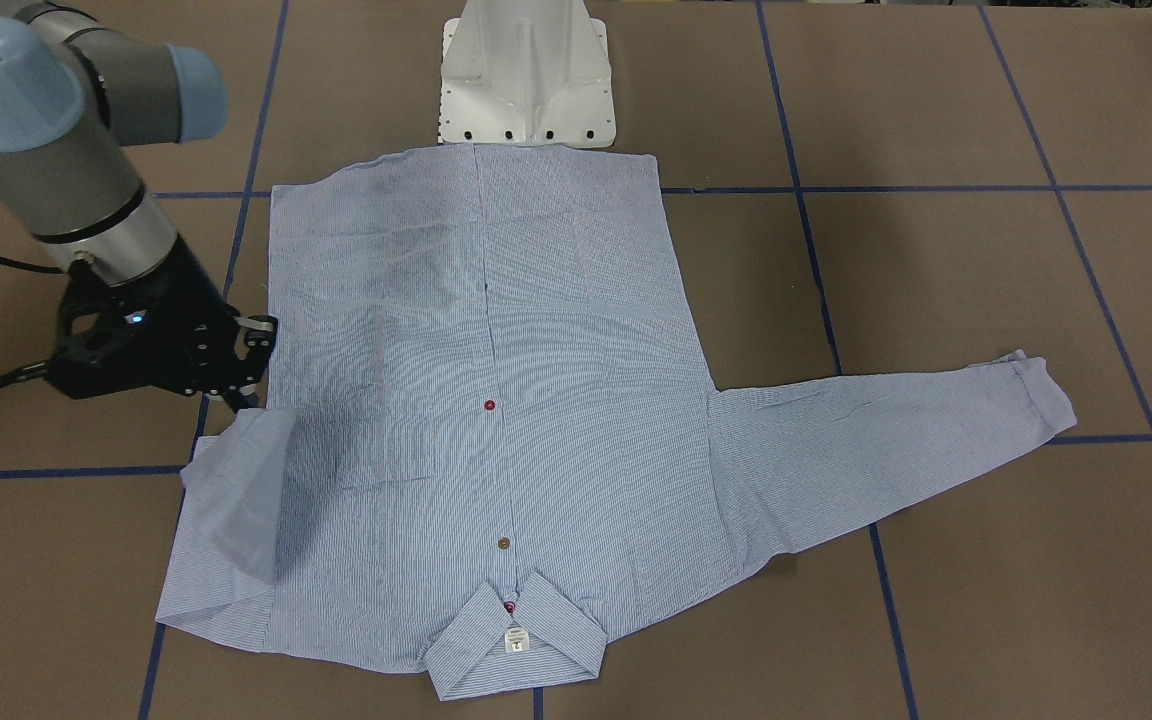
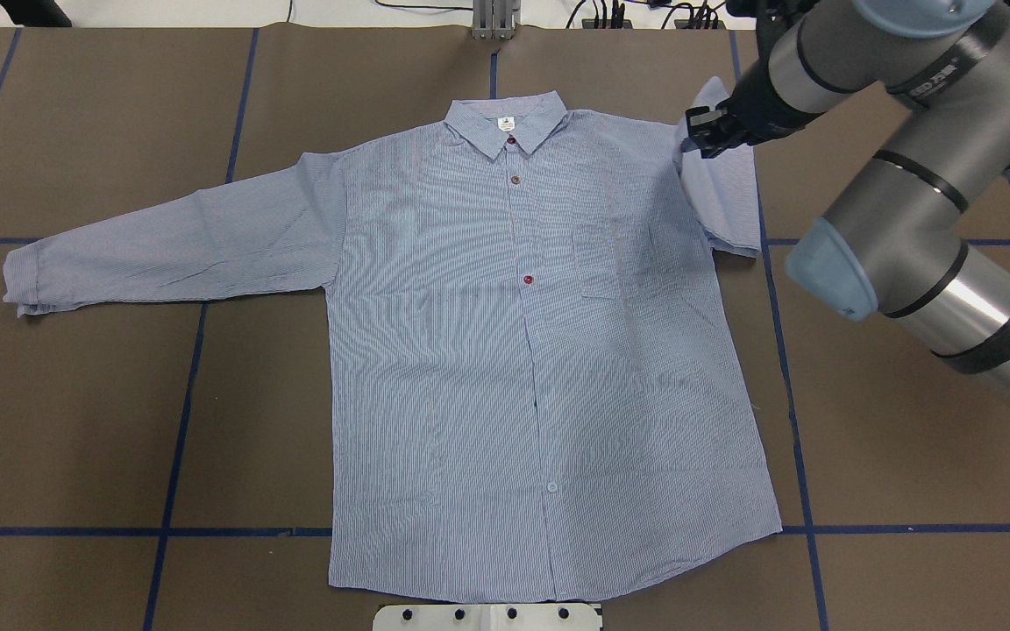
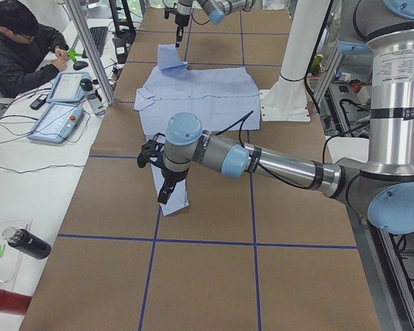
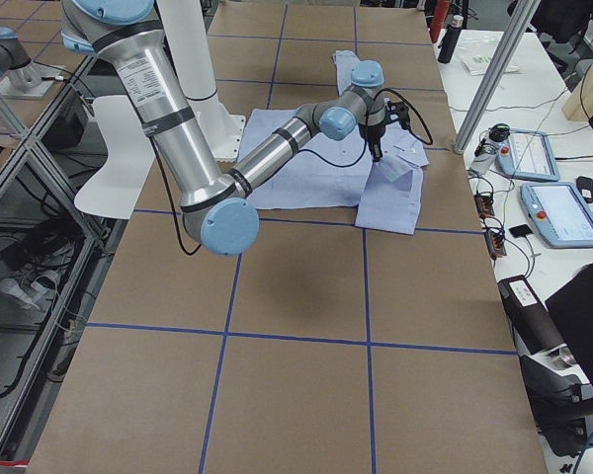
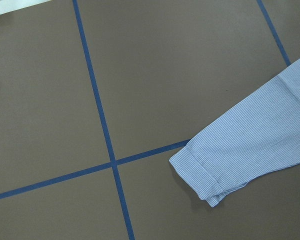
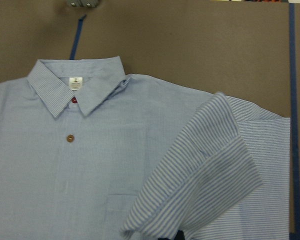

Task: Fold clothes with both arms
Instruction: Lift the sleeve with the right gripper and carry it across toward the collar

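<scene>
On the brown paper-covered table, the light blue, finely striped button-up shirt is spread face up, its hem just beside the white pedestal base. Beyond the base to its right, one sleeve is held lifted in the clamped jaws of the black right gripper. How the jaws of the black left gripper stand cannot be told.

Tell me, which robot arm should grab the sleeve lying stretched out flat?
The left. The left gripper hangs high over the flat sleeve near its cuff, while the right gripper holds the raised sleeve on the opposite side of the shirt.
</scene>
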{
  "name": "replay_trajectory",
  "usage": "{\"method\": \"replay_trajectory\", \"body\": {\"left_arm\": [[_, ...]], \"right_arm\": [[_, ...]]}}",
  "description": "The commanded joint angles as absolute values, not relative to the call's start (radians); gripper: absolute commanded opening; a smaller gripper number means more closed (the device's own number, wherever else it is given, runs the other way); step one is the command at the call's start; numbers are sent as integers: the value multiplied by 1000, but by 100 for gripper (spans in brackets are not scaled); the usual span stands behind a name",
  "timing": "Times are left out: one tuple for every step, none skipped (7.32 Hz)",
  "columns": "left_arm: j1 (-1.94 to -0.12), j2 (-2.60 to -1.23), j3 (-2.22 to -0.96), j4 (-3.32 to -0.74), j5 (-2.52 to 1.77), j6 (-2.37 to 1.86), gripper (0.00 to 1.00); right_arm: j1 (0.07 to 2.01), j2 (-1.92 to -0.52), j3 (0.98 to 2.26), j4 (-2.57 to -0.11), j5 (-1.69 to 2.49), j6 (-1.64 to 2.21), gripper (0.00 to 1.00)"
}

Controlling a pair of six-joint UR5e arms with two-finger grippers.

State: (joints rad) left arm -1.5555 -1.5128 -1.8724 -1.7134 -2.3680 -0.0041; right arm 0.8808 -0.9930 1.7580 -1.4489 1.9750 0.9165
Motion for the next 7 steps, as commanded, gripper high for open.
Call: {"method": "replay_trajectory", "body": {"left_arm": [[-1555,-1514,-1868,-1713,-2368,-5,100],[-1555,-1514,-1864,-1713,-2368,-6,100],[-1555,-1516,-1862,-1713,-2368,-8,100],[-1555,-1514,-1861,-1712,-2368,-8,100],[-1555,-1514,-1859,-1712,-2368,-8,100],[-1555,-1514,-1859,-1710,-2367,-8,100],[-1555,-1514,-1859,-1710,-2367,-9,100]], "right_arm": [[775,-847,1691,-1451,1823,1069,0],[735,-788,1634,-1450,1756,1110,0],[697,-747,1597,-1450,1694,1133,0],[651,-709,1556,-1448,1639,1159,0],[608,-662,1495,-1448,1567,1175,0],[571,-632,1449,-1445,1524,1178,3],[549,-588,1389,-1445,1514,1178,12]]}}
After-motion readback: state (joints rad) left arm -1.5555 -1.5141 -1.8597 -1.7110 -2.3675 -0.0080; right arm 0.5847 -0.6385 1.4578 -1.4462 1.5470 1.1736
